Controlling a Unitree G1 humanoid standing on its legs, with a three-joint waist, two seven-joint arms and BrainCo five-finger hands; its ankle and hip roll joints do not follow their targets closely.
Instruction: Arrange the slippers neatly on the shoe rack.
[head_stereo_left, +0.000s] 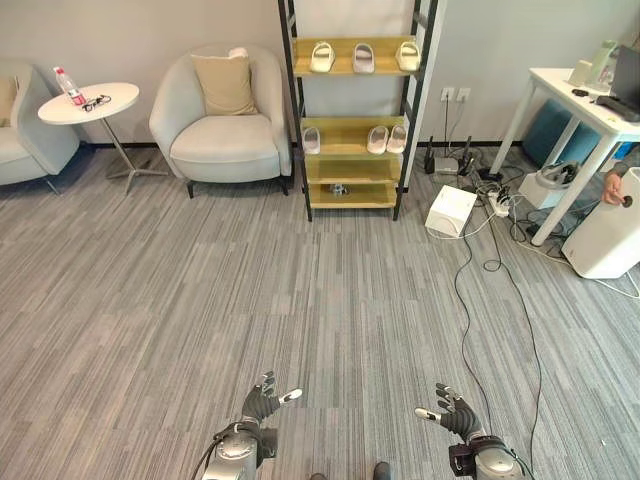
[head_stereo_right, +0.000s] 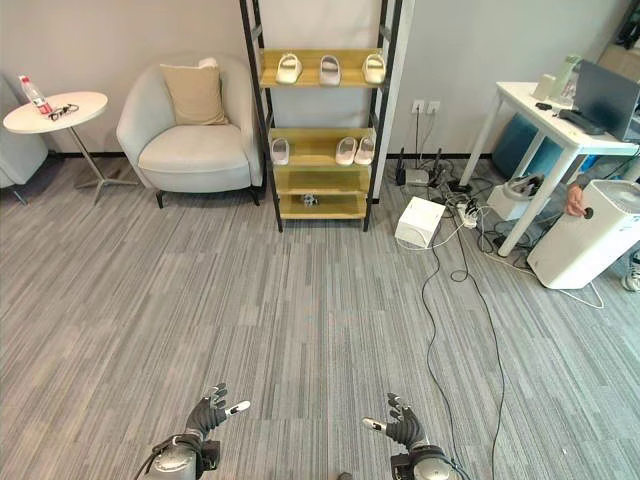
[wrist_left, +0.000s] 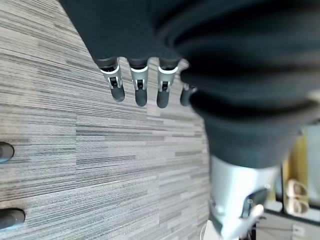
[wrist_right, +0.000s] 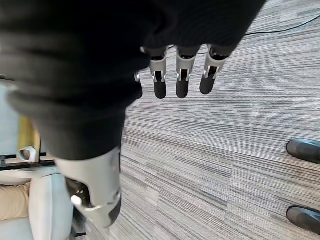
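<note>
Six pale slippers sit on the shoe rack (head_stereo_left: 355, 165) against the far wall, well beyond both sets of fingers: three slippers on the top shelf (head_stereo_left: 362, 57), spaced apart, and three slippers on the middle shelf (head_stereo_left: 378, 139), one alone at the left end and two close together toward the right. Going left to right across the room, a small round side table (head_stereo_left: 88, 104) carries a bottle (head_stereo_left: 68, 86) and a pair of glasses on its tabletop, then comes a light armchair (head_stereo_left: 222, 120) with a tan cushion (head_stereo_left: 225, 84), then the rack, then a white box (head_stereo_left: 451, 209) and a tangle of cables on the floor, and a white desk (head_stereo_left: 585, 110) at the far right. Down near me the left hand (head_stereo_left: 262, 400) hangs over bare carpet (head_stereo_left: 200, 300), its fingers (wrist_left: 140, 89) straight and spread, holding nothing. The right hand (head_stereo_left: 455, 412) hangs beside it, well apart, its fingers (wrist_right: 182, 85) likewise straight and empty, thumb pointing inward toward the other hand.
</note>
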